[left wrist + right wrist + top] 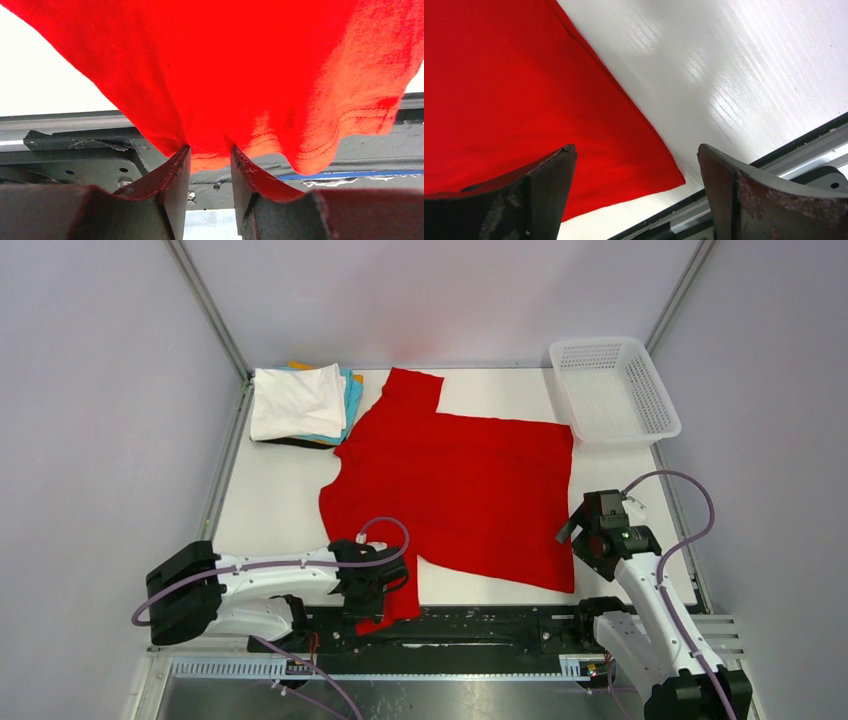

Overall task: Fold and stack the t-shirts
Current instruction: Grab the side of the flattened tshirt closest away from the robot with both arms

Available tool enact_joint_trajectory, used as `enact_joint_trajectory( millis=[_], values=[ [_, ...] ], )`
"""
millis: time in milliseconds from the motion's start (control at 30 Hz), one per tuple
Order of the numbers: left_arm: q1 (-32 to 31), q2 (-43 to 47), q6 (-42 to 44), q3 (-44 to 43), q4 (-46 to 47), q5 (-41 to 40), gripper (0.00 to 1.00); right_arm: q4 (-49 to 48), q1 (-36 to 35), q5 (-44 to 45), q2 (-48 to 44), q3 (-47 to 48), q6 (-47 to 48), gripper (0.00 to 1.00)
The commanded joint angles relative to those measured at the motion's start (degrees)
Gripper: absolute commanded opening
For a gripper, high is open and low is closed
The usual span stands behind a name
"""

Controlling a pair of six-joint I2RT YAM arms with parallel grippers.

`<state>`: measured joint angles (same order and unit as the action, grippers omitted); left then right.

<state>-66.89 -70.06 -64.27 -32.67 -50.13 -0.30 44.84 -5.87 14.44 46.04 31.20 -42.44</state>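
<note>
- The red shirt (460,490) is lying spread out in the middle of the white worktop (270,510).
- One sleeve is pointing toward the top of the frame. A small part of the shirt is hanging over the worktop's edge at the bottom, a little left of centre.
- The left hand (385,585) is sitting at the lower left part of the shirt, by that bottom edge.
- In the left wrist view its fingers (172,175) are closing around a stitched edge of the red cloth. They are closed most of the way, with only cloth between them. The rest of the cloth is filling the top of that frame.
- The right hand (590,530) is waiting at the shirt's right edge, in the lower right of the top view.
- It is wide open and is holding nothing. In the right wrist view a flat corner of the shirt is showing between its fingers.
- The folded shirts (300,400) are sitting in a pile at the upper left. A white one is lying on top, with cyan, orange and dark ones peeking out under it.
- A white basket (612,390) is standing at the upper right, near the red shirt's top right corner.
</note>
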Motion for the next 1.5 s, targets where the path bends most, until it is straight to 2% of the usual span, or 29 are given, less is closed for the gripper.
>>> enact_joint_trajectory(
  millis=[0,67,100,167,300,467,600,733,867,1000,1267,1467],
  values=[
    [-2.74,-5.72,-2.09,3.36,4.66,2.45,0.32,3.41,0.32,-0.51,-1.71,0.77,-0.88,0.99],
    [-3.47,-7.68,-2.57,3.04,4.60,1.69,0.27,4.20,0.33,-1.50,-1.91,0.74,-0.73,1.00],
    [-3.92,-8.64,-2.92,2.70,4.67,1.35,0.21,4.81,0.33,-1.65,-2.00,0.73,-0.65,1.00],
    [-4.75,-9.94,-3.28,2.01,4.51,0.71,0.00,5.71,0.33,-2.09,-2.37,0.72,-0.20,0.99],
    [-5.00,-9.38,-2.04,0.04,1.29,-1.29,0.00,7.63,0.33,-3.86,-4.50,0.59,-0.66,0.99],
    [-5.00,-3.43,-0.84,-4.37,-6.40,-6.70,0.00,7.46,0.33,-7.15,-7.01,-1.72,-5.22,1.00],
    [-5.00,0.57,-0.15,-6.36,-8.86,-8.60,0.00,6.56,0.33,-9.01,-7.66,-4.64,-8.28,1.00],
    [-5.00,4.31,0.31,-6.79,-9.36,-7.58,0.00,6.03,0.40,-11.42,-7.14,-7.73,-10.30,0.97],
    [-5.00,6.66,-0.15,-7.98,-15.54,-6.82,0.00,7.10,0.33,-14.21,-7.84,-8.28,-11.18,0.93],
    [-5.00,9.47,0.70,-8.92,-17.87,-4.09,0.00,6.75,0.33,-13.92,-8.77,-9.93,-12.20,0.90],
    [-5.00,11.85,0.84,-9.87,-20.26,-1.10,0.00,1.14,0.33,-10.64,-7.90,-10.46,-13.57,0.73],
    [-4.96,13.91,-1.74,-9.72,-20.50,-0.04,0.00,1.00,0.33,-9.26,-6.99,-10.11,-12.73,0.53]
  ],
)
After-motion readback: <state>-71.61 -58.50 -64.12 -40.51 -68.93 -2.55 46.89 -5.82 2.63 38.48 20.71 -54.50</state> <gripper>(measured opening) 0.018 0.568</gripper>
